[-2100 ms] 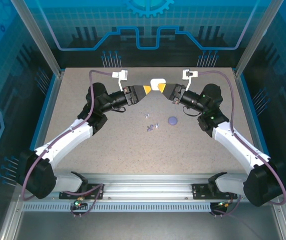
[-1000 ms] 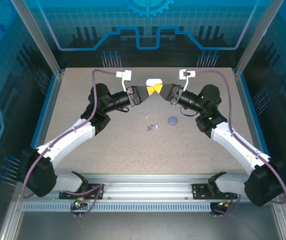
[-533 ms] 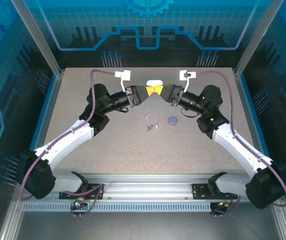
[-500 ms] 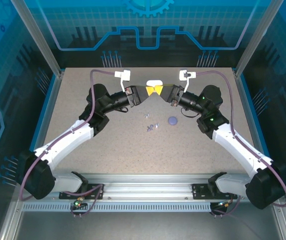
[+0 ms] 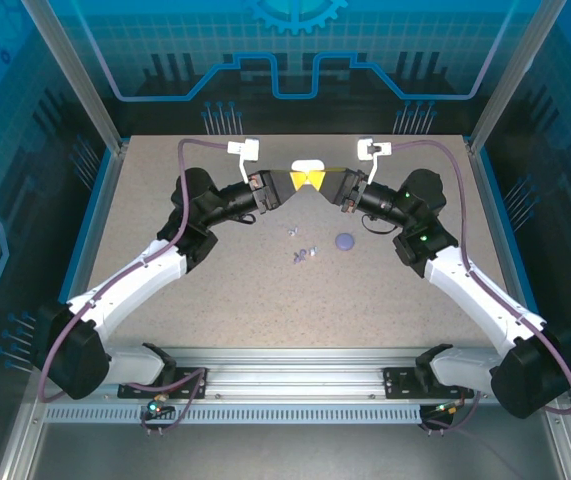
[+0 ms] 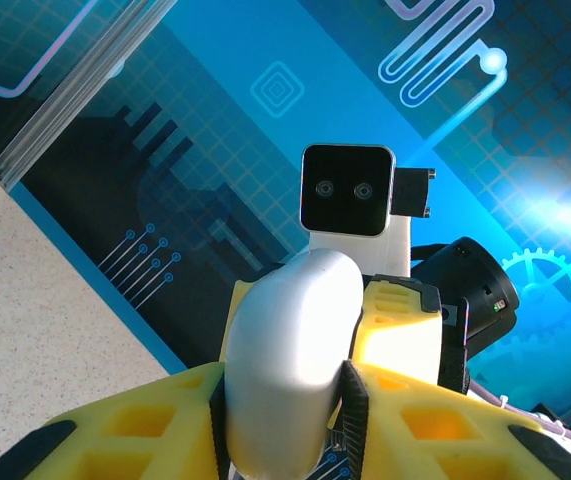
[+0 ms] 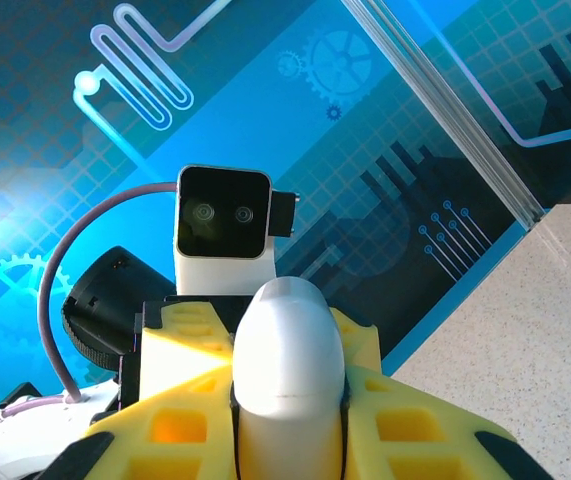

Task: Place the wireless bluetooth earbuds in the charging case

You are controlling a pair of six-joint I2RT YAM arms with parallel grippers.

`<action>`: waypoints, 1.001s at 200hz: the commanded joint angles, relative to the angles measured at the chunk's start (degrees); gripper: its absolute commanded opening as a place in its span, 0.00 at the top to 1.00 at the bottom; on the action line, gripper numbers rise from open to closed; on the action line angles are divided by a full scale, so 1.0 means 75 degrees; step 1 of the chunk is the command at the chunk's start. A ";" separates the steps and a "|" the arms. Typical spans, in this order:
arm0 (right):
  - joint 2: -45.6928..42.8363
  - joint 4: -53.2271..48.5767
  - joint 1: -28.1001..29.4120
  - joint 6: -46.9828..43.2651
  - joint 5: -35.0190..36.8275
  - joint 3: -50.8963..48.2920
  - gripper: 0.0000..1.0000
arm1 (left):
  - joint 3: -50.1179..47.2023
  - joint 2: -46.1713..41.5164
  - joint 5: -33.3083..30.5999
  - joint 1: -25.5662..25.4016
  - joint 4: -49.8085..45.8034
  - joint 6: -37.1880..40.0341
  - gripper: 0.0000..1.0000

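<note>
Case [image 6: 285, 370] (bottom cut off) sits between jaws; earbuds [image 5: 303, 254] mere specks.

This was a robot test lab, not a home. 2 robot arms, a left arm [image 5: 155, 265] and a right arm [image 5: 470, 285], were bolted to a metal rail [image 5: 285, 368] at the near edge of a speckled table [image 5: 265, 295]. Silver metal posts [image 5: 73, 72] made a frame around it. The blue walls [image 5: 295, 60] had drawings of gears and circuit lines. A purple cable [image 7: 45, 305] ran along an arm, and a small camera [image 6: 347, 190] sat on a wrist.
</note>
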 commanded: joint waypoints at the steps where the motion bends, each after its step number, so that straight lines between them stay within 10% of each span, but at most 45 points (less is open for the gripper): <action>1: 0.0116 -0.0342 0.0138 -0.0116 -0.0250 0.0253 0.84 | 0.0434 0.0030 0.0230 -0.0060 0.0706 -0.0053 0.63; 64: 0.0186 -0.0911 0.0245 -0.0479 -0.0246 0.0471 0.81 | 0.0541 0.0076 0.0318 -0.0093 0.0405 0.0063 0.82; 143: -0.0604 -0.3363 0.0198 -0.1996 0.0659 0.0852 0.38 | 0.0579 -0.0389 0.0260 -0.0089 -0.1750 0.1566 0.83; 200: -0.0954 -0.4699 0.0116 -0.2910 0.0886 0.1166 0.33 | 0.0481 -0.0756 0.0264 -0.0072 -0.2937 0.3204 0.80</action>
